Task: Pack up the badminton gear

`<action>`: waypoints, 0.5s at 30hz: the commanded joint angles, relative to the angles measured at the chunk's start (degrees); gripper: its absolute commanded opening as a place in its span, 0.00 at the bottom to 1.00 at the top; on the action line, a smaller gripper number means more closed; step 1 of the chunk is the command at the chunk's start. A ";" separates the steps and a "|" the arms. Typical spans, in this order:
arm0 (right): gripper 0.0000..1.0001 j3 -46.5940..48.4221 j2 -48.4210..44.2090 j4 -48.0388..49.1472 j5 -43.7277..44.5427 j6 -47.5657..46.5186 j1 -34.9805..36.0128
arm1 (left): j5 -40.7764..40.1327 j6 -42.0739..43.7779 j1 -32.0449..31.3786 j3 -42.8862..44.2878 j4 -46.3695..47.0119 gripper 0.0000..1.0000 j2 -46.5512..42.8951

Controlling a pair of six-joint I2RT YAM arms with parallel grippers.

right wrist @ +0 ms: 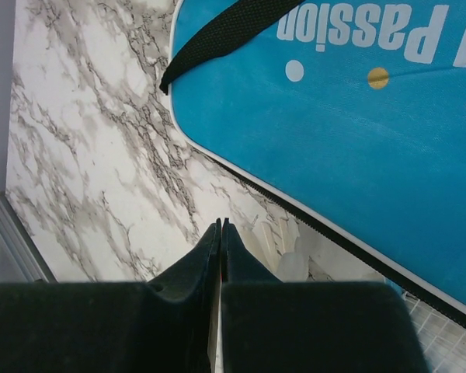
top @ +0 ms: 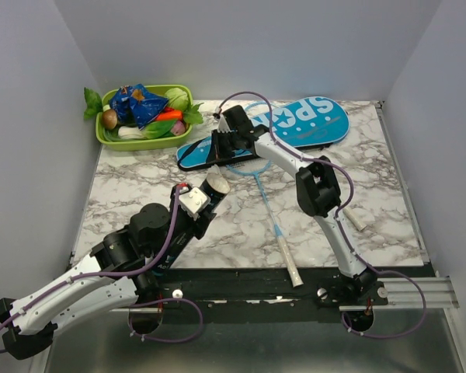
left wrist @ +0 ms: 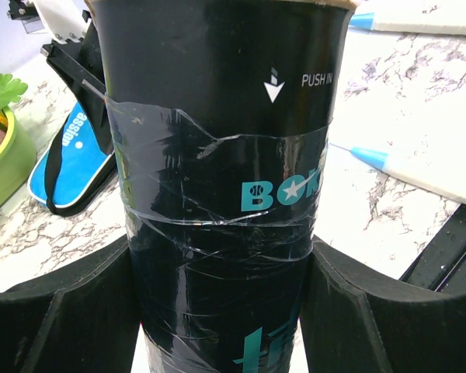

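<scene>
My left gripper [left wrist: 217, 264] holds the dark clear tube [left wrist: 217, 116], which fills the left wrist view and stands between the black fingers [left wrist: 54, 318]. From above, the tube [top: 217, 185] points up and right at mid-table. The blue cover [top: 303, 124] lies at the back. My right gripper [right wrist: 220, 225] is shut, its tips just above the marble beside the cover's zipped edge [right wrist: 334, 225]. A white shuttlecock [right wrist: 295, 252] lies just right of those tips, half under the cover. One racket [top: 276, 225] lies on the table, and the handle of another racket [top: 354, 218] shows at the right.
A green tray [top: 109, 136] of toy vegetables sits at the back left corner. The cover's black strap [right wrist: 217, 35] runs across its narrow end. Grey walls close in the table on three sides. A metal rail [right wrist: 15, 241] edges the marble.
</scene>
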 commanded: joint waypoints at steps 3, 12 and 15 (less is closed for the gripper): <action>0.09 -2.84 -1.67 -2.11 0.66 -2.09 -0.41 | -0.35 -0.26 0.11 0.09 1.41 0.00 -0.44; 0.05 -10.83 -7.46 -2.20 1.98 -4.55 -0.93 | 0.00 -0.09 0.11 0.09 1.41 0.00 -0.17; 0.04 -14.43 -10.28 -1.94 4.00 -5.52 -1.02 | 0.00 -0.09 0.11 0.18 1.32 0.00 0.18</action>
